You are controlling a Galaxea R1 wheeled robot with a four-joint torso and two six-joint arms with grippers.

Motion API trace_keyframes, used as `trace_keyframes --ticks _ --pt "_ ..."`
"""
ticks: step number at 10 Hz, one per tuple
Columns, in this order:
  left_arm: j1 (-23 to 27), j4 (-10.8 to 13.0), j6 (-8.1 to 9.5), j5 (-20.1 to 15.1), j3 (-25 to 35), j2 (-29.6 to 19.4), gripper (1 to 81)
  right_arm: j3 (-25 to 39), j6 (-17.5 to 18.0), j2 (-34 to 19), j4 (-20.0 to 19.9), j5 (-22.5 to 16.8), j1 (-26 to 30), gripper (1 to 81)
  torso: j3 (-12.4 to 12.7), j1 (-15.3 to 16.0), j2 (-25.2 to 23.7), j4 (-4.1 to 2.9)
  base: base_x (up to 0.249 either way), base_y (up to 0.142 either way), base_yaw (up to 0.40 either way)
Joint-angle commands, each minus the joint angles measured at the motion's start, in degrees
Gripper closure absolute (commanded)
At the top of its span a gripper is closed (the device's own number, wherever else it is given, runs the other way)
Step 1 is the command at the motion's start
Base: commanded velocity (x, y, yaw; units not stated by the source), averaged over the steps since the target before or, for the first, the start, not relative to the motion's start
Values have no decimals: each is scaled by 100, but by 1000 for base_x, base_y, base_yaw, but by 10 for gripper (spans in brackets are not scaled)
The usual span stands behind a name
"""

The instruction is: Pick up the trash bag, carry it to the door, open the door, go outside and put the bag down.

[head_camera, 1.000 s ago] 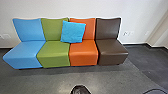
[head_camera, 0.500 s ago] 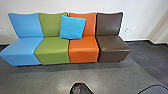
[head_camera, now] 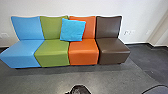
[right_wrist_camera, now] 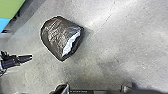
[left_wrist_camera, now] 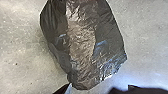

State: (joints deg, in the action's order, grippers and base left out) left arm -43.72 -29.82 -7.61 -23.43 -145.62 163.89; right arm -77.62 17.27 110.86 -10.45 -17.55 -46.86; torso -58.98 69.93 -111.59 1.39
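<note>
4 chairs (head_camera: 113,48), blue, green, orange and brown, stand side by side along a white wall (head_camera: 55,8) on a gray floor (head_camera: 47,78), 1 blue pillow (head_camera: 72,30) propped over the green and orange backs' (head_camera: 51,28) adjoining edges.

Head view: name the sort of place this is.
Probably a waiting or lounge area in an office building: a row of colourful padded seats stands along a plain pale wall, with a loose blue cushion on it, and the floor is hard and grey.
</note>
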Motion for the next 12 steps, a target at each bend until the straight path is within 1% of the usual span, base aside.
trace_keyframes --ticks 1,2,3,5,6,7,8,10,11,12 --pt "781 -121 -4 -628 -11 65 10 178 13 -263 -89 -301 462 10 -341 361 -560 0 0 0 0" --pt "781 -121 -4 -636 -2 109 10 178 13 -211 -80 -301 480 10 -557 472 -739 0 0 0 0" --pt "781 -129 -4 -636 -11 118 10 169 13 -140 -71 -301 541 10 -638 573 -905 0 0 0 0" --pt "781 -130 -4 -663 -11 136 10 143 30 -26 -71 -310 647 10 -980 800 -1266 0 0 0 0" --pt "781 -130 -4 -663 -2 144 10 143 83 9 -71 -371 682 10 -634 928 -1469 0 0 0 0" --pt "781 -121 -4 -654 -11 162 10 160 92 18 -71 -398 708 10 -808 1042 -1657 0 0 0 0" --pt "790 -130 -4 -645 -11 162 10 169 92 -9 -71 -398 708 10 -863 1116 -1768 0 0 0 0" --pt "921 -112 101 -636 -107 285 10 169 92 -44 -71 -398 708 10 -942 1346 -2140 0 0 0 0" --pt "939 -86 102 -654 -255 416 10 169 92 -44 -71 -398 708 10 -944 1836 -2909 0 0 0 0" --pt "913 -42 93 -654 -414 557 10 178 92 -35 -71 -398 708 10 -1253 1600 -2549 0 0 0 0"
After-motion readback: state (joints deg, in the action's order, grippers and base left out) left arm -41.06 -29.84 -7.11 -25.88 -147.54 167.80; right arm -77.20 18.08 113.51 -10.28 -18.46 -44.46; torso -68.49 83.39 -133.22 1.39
